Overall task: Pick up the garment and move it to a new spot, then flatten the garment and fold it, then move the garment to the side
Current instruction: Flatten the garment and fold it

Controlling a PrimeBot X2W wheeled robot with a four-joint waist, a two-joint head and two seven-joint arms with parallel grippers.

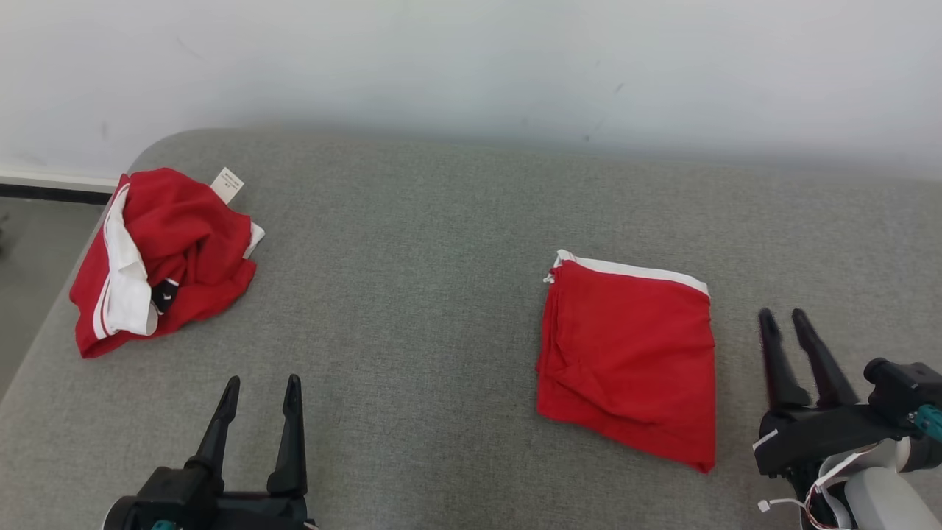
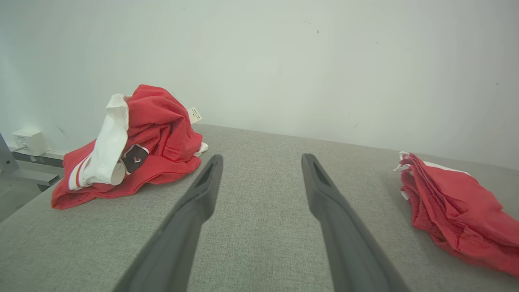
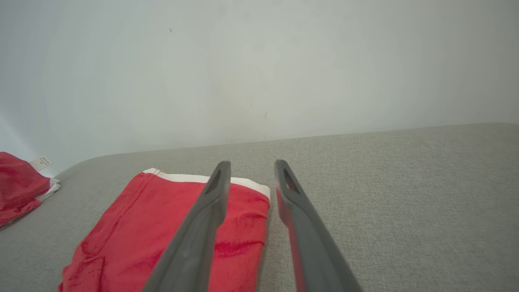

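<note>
A folded red garment [image 1: 625, 353] with a white band along its far edge lies flat on the grey fabric surface [image 1: 412, 294], right of centre. My right gripper [image 1: 783, 316] is just to its right, open, with nothing between its fingers. In the right wrist view this gripper [image 3: 252, 163] hangs over the right edge of the folded garment [image 3: 142, 227]. My left gripper [image 1: 263, 383] stands open at the lower left, holding nothing. The left wrist view shows the left gripper [image 2: 262, 159] above bare fabric, with the folded garment [image 2: 454, 202] off to its right.
A second, crumpled red and white garment [image 1: 162, 258] with a paper tag lies at the surface's far left corner, also seen as a crumpled heap [image 2: 162, 125] [image 3: 16, 182]. A pale wall [image 1: 471, 66] runs behind. The surface's left edge drops to the floor [image 1: 29, 243]. A white box [image 2: 28, 142] sits low on the wall.
</note>
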